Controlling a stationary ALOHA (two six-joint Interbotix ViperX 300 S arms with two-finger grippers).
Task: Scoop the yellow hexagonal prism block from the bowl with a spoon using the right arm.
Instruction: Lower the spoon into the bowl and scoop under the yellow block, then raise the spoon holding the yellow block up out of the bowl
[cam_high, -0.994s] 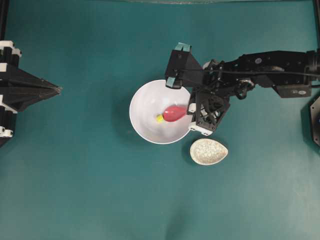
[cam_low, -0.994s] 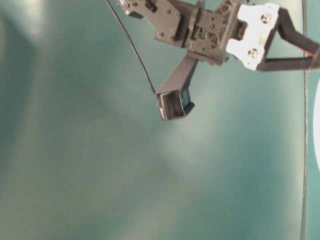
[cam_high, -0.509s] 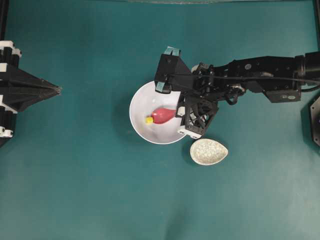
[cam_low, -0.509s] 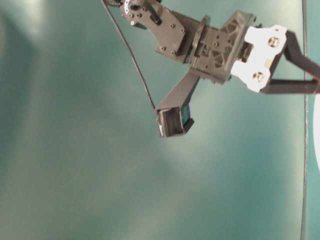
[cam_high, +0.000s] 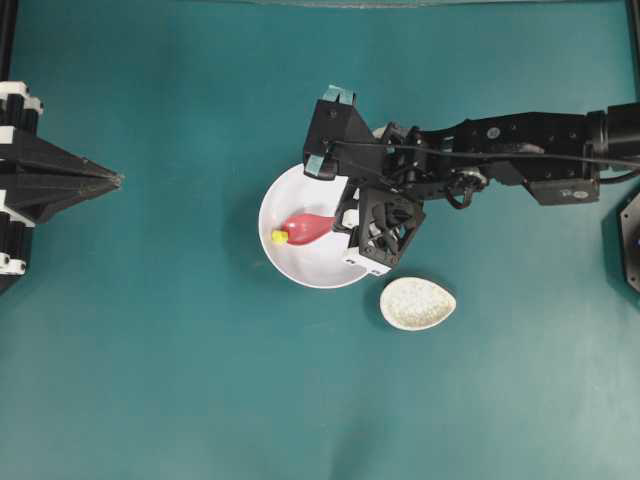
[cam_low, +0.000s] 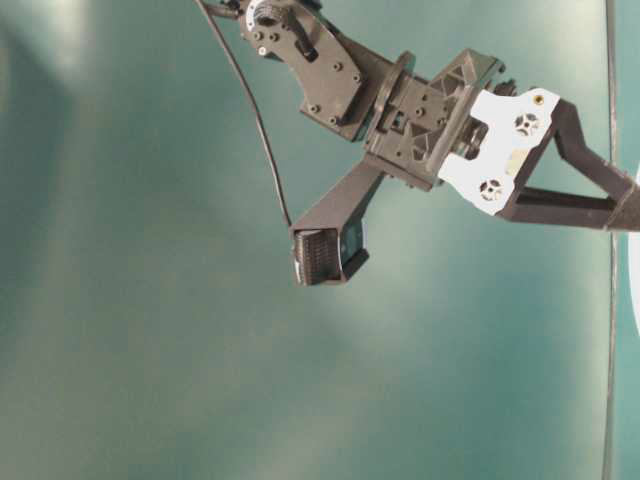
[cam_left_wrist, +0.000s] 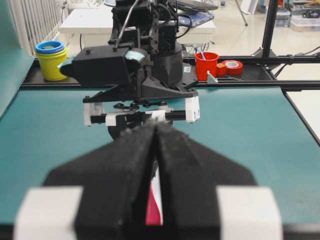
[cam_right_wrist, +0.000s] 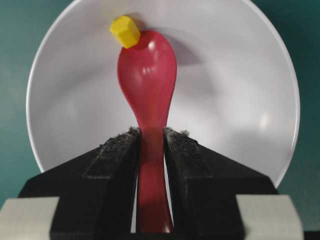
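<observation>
Pink-red spoon handle end hidden btwn right hand pads.

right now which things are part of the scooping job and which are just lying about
In the job: yellow block, red spoon, white bowl, right tool shut on the spoon.

Lying about: speckled spoon rest, idle left tool, shut.

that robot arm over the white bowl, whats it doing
The right arm holds a pink-red spoon by its handle, jaws shut on it, with the scoop down inside the white bowl. The small yellow block sits at the spoon's tip near the bowl's far wall, not yet in the scoop. The left arm is parked at the table's edge. A speckled spoon rest lies beside the bowl.
</observation>
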